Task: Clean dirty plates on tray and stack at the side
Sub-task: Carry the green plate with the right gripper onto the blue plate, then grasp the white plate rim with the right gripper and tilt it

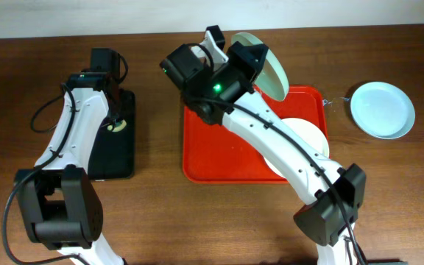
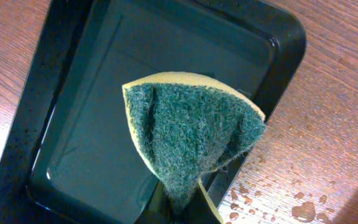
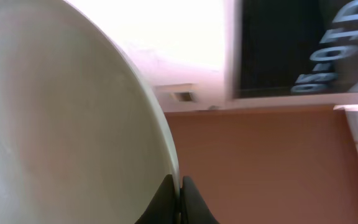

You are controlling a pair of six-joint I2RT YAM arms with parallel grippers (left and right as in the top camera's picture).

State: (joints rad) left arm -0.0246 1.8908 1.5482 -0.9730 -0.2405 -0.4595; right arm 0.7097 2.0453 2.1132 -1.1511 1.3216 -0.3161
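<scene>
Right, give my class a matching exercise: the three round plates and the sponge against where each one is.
Column 1
1. pale green round plate
2. white round plate
3. pale blue round plate
4. green-and-yellow scouring sponge

Column 2
A. lying on the large red plastic tray
B. held by the left gripper above the narrow black tray
C. on the wooden table, right of the red tray
D. gripped at its rim by the right gripper, lifted

Pairs: 1-D, 2-A, 3-C, 4-B

Right arm [image 1: 271, 136] spans the tray [image 1: 212, 158], blocking access.
</scene>
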